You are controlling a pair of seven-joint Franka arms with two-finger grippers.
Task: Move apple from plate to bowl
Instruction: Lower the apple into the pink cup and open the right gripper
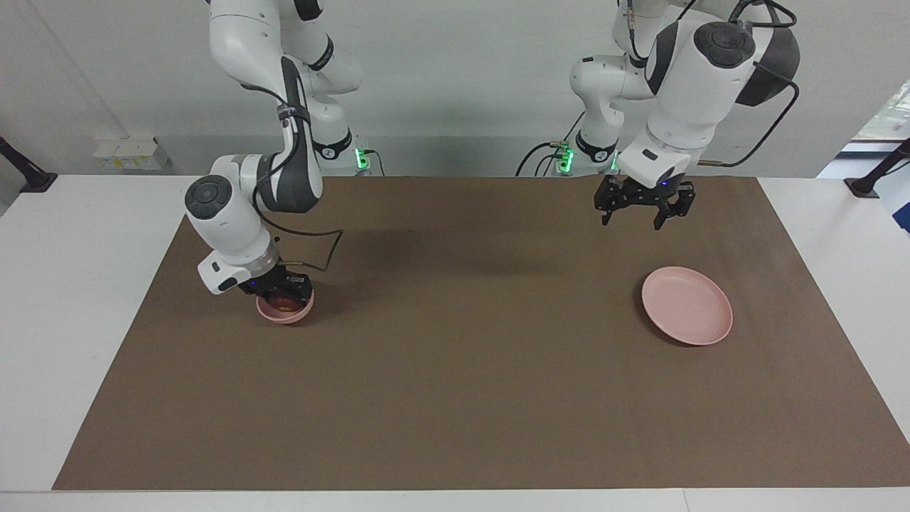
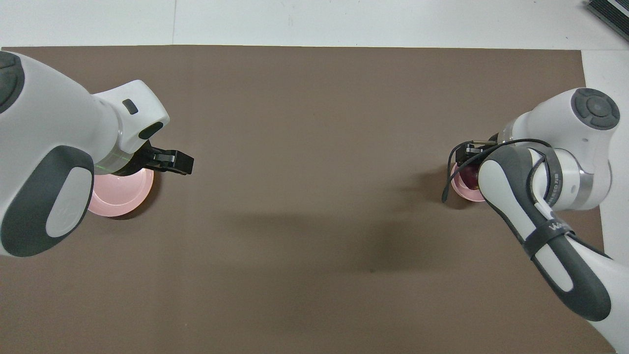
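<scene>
Facing view first: your left gripper [image 1: 635, 213] hangs in the air with its jaws spread wide and nothing in them, nearer the middle of the mat than the pink plate [image 1: 687, 306], which sits bare on the brown mat [image 1: 455, 370] at the left arm's end of the surface. Over at the right arm's end, your right gripper [image 1: 284, 293] is down at the little pink bowl [image 1: 285, 311]. The apple [image 1: 286, 306] shows as a dark bit inside that bowl, right under the gripper. Honestly can't tell whether those jaws are gripping it or have let go.
</scene>
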